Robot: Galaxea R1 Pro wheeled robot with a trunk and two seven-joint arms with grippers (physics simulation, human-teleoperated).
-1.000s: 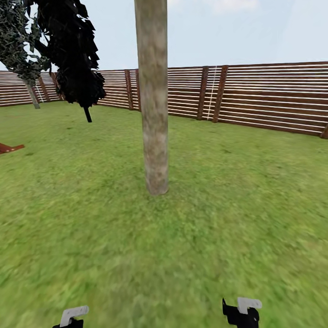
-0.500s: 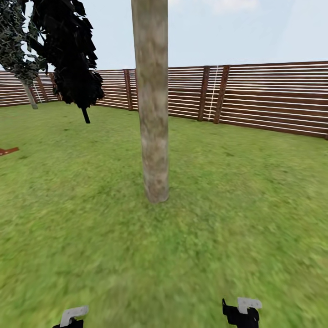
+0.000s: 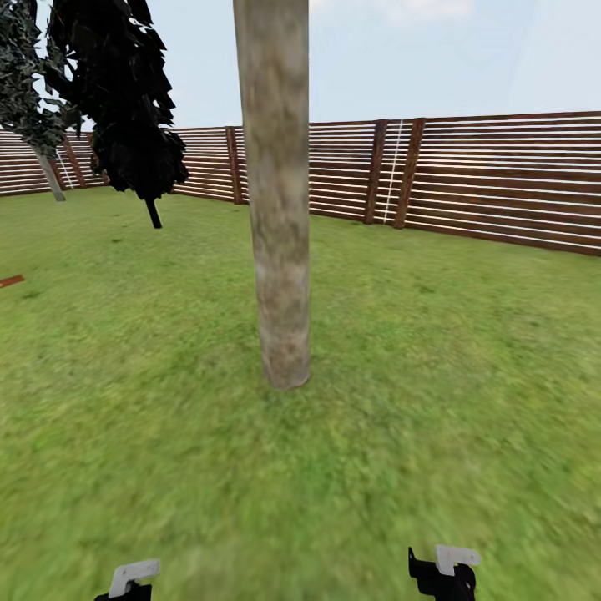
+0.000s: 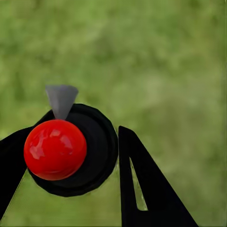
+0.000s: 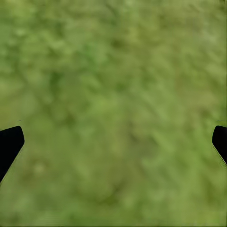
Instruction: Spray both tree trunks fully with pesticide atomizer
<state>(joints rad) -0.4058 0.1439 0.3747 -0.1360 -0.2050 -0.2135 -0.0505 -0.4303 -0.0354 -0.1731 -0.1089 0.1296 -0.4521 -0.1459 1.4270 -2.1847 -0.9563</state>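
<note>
One trunk: a thick, straight tree trunk (image 3: 279, 209) of pale beige-grey mottled bark stands upright on the lawn (image 3: 434, 401) just left of the head view's centre, its crown cut off by the top edge.
Atomizer look: the pesticide atomizer (image 4: 66, 149) shows end-on in the left wrist view as a glossy red ball top over a round black body, with a small grey cone-shaped nozzle beside the ball.
Atomizer and tool: it sits between the two black fingers (image 4: 146, 189) of the left gripper (image 4: 71, 170); one finger touches the black body on one side, the other finger lies just beside it on the other side.
Left gripper state: closed around the atomizer, holding it over blurred green grass.
Right gripper state: the right gripper (image 5: 113, 142) is spread wide, only its two dark fingertips at the picture's edges, grass between them, nothing held.
Arms in head view: a grey and black part of each arm peeks in at the bottom edge, left and right of the trunk and well apart from it.
Surroundings: a brown slatted fence (image 3: 492, 179) runs behind the lawn; a black cone-shaped tree (image 3: 125, 100) stands far left near it.
Change from a second ago: the trunk looks wider and its base sits lower in the head view, and the whole scene has shifted, so the camera has come closer; the reddish object at the left edge has nearly slid out of sight.
</note>
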